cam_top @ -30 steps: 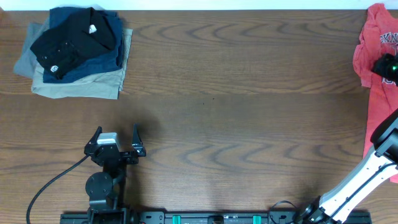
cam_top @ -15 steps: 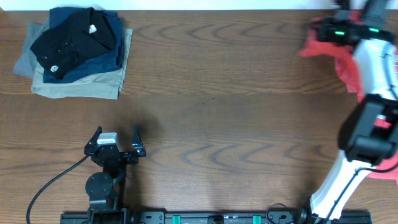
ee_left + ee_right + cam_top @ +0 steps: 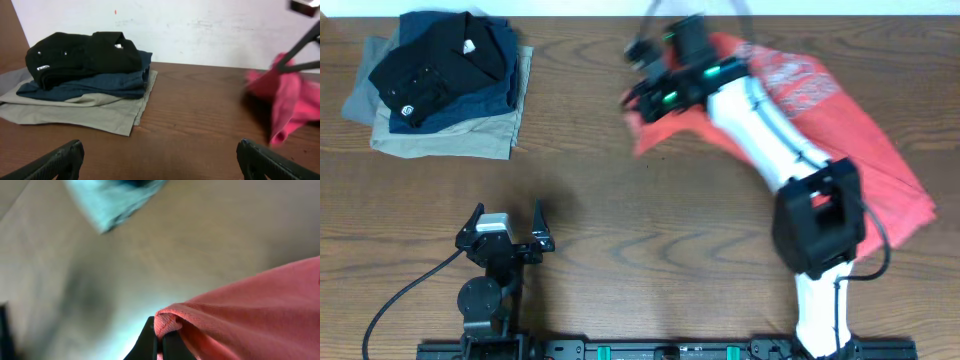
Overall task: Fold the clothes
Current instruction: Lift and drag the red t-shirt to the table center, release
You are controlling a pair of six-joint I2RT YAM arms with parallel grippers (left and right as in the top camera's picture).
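One T-shirt [image 3: 850, 130], now farther left.

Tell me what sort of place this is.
Probably a robotics lab bench for laundry folding, not a home: a wood-grain table against a plain white wall, a robot arm holding a red T-shirt, and a stack of folded garments.

One table [image 3: 640, 220] carries five garments in all. There is one coral-red T-shirt [image 3: 840, 120], held in the right gripper at about two o'clock. The other four are folded in a single stack at ten o'clock: one black garment [image 3: 430, 60], one navy garment [image 3: 485, 100], one khaki garment [image 3: 450, 140] and one grey garment [image 3: 358, 95]. Two tools are in view: the left tool [image 3: 507, 212] at seven o'clock and the right tool [image 3: 160, 332] at twelve.
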